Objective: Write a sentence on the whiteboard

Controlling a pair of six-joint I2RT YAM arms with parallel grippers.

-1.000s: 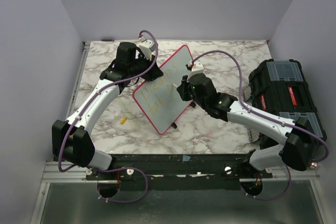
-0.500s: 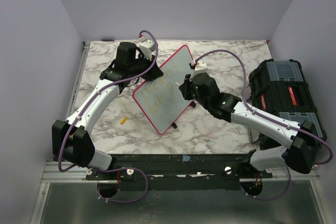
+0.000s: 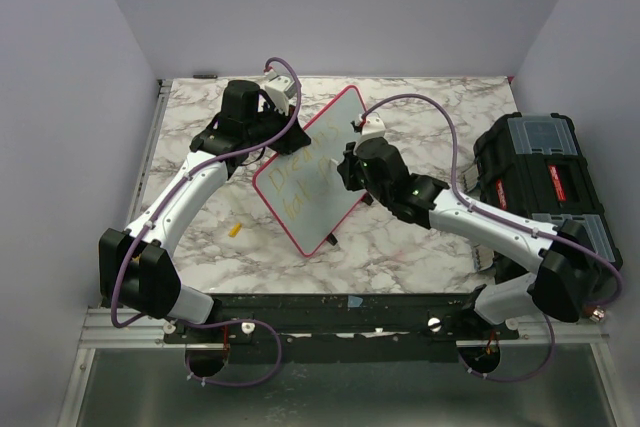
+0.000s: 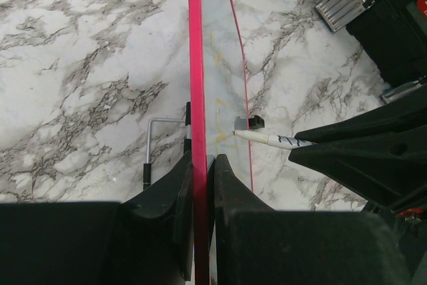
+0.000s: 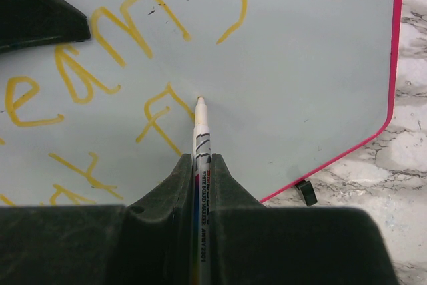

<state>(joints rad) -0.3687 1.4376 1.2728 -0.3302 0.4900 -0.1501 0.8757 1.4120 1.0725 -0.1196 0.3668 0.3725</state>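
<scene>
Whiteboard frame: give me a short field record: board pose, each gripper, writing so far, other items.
board: whiteboard raised on edge, not flat on the table
left gripper: shut on the whiteboard's pink rim
right gripper: shut on a marker, tip at the board's face
writing: the sentence in yellow, at least two lines begun
other: black toolbox at right; small yellow piece left of the board

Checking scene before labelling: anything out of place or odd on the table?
Only a small yellow piece, perhaps a marker cap, lying loose on the marble-patterned table, left of the red-rimmed white whiteboard, which the left gripper holds tilted on edge. Nothing else stands out.
</scene>
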